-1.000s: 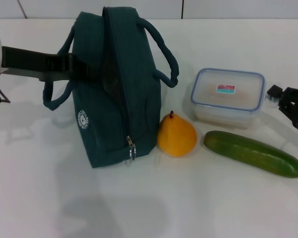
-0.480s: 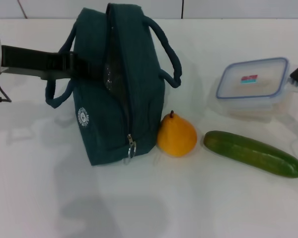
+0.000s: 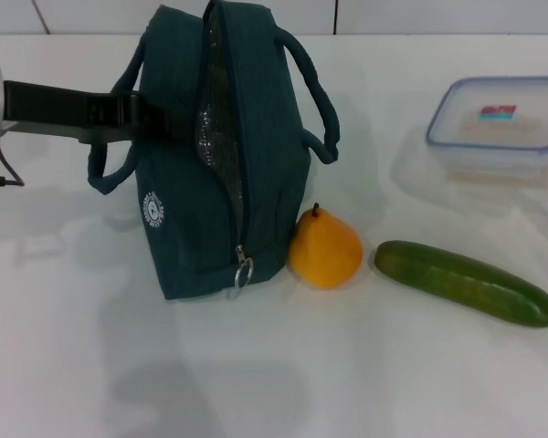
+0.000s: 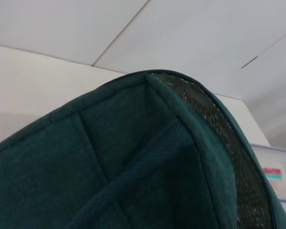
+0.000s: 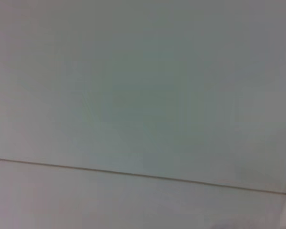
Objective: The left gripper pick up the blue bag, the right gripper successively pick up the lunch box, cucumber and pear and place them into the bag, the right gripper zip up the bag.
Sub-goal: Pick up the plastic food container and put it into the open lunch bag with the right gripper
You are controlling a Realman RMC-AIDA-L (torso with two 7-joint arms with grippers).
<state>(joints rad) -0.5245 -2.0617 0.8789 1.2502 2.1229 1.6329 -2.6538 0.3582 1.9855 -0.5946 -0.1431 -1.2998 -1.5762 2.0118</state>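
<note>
The left gripper (image 3: 151,119) gripped the bag (image 3: 224,173) at upper left; the lunch box (image 3: 499,123) hung upper right, the right gripper unseen.

Silver-cuffed black left arm (image 3: 59,111), dark cable (image 3: 2,173)

My blue bag (image 3: 221,155) stands upright, its top zipper open on silver lining. The yellow-orange pear (image 3: 324,251) sits just beside its lower right corner; the dark green cucumber (image 3: 466,282) lies angled further right. The clear, blue-rimmed lunch box (image 3: 499,128) hangs above the surface at the far right.
</note>
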